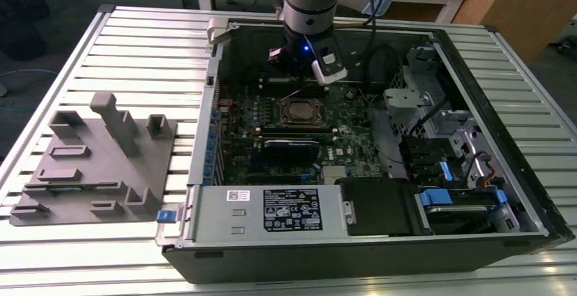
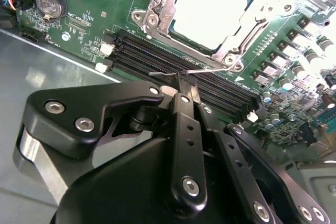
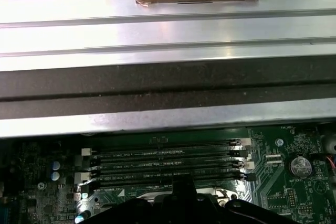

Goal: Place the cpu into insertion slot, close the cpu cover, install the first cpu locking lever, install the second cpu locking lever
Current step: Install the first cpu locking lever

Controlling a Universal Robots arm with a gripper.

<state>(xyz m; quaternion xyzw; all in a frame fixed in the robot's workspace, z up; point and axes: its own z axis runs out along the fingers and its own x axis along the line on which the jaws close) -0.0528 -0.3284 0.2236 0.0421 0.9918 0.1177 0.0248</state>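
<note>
- Gripper [image 2: 186,85] fingers are drawn together in the second wrist view, with their tips at a thin wire locking lever [image 2: 210,70]. Whether they actually pinch it I cannot tell.
- That same view shows the cpu [image 2: 210,11] seated in the insertion slot [image 1: 300,110]. Its pale top fills the window of the cpu cover [image 2: 159,4], which lies flat over it.
- Black memory slots [image 2: 152,56] run between the insertion slot and the fingertips, and a coin battery [image 2: 50,3] sits well apart from the slot.
- In the first wrist view the memory slots lie just past the gripper tip, with the slatted table [image 3: 157,24] beyond them.
- In the exterior view the arm stands over the open computer case [image 1: 361,252], with the gripper near the insertion slot. A grey fixture tray [image 1: 90,161] lies outside the case, well away from the slot, toward the exterior view's left.
</note>
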